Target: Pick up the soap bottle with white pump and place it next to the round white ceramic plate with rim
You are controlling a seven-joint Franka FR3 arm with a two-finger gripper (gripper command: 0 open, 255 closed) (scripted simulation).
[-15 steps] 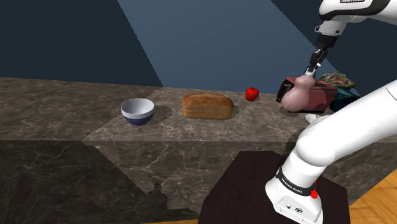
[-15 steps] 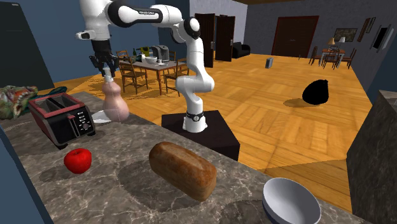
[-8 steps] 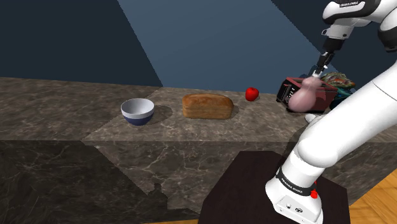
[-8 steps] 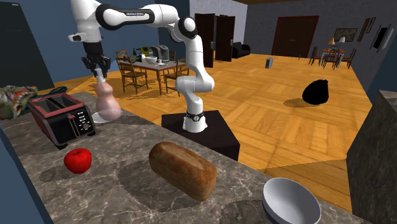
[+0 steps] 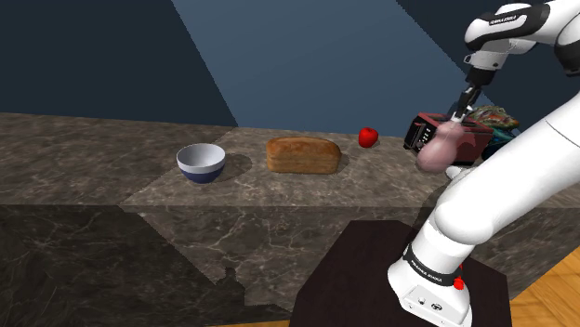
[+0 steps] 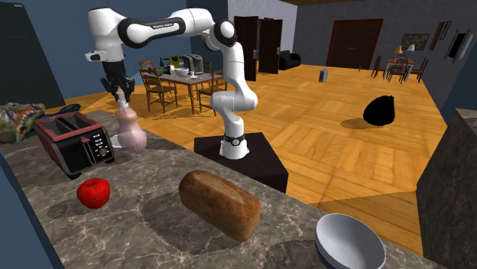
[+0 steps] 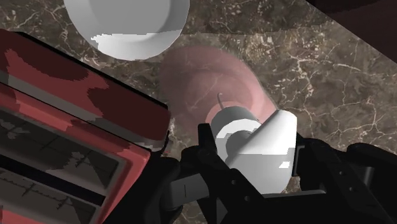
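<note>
Soap bottle (image 5: pixel 439 149) (image 6: pixel 131 134) (image 7: pixel 207 79): pink pear-shaped body, white pump on top. It hangs from the gripper (image 5: pixel 456 115) (image 6: pixel 122 98) (image 7: pixel 254 156) by the pump, over the counter's end by the toaster, body tilted slightly. Jaws closed down on the pump head, one black finger on each side, nearly together. Cannot tell whether the base clears the counter.

Nearest neighbours:
- White plate (image 5: pixel 454 173) (image 6: pixel 116 140) (image 7: pixel 127 38), round with a rim, lies flat just beside the bottle. In the wrist view the pink body overlaps its edge.
- Toaster (image 5: pixel 472 137) (image 6: pixel 73 141) (image 7: pixel 63 121), red with black ends, stands just beside the bottle on its other side, close to the gripper's finger.
- Patterned multicolour item (image 5: pixel 493 118) (image 6: pixel 15 122) behind the toaster.

Further along the counter:
- Red fruit (image 5: pixel 368 137) (image 6: pixel 93 192) near the toaster's front end.
- Bread loaf (image 5: pixel 303 154) (image 6: pixel 219 202) past it, mid-counter.
- Bowl (image 5: pixel 201 162) (image 6: pixel 350 243), white inside and blue outside, well apart at the far end.

Nothing sits between bottle and plate.

Surface: dark brown marbled countertop (image 5: pixel 112 158) (image 6: pixel 153 222) (image 7: pixel 318 76).

The arm's stand (image 5: pixel 372 269) (image 6: pixel 252 160) is a dark box on the wood floor (image 6: pixel 321 145).

Room: blue wall behind the counter, dining table with chairs (image 6: pixel 180 76), dark doors, and a black blob (image 6: pixel 380 111) on the floor.
</note>
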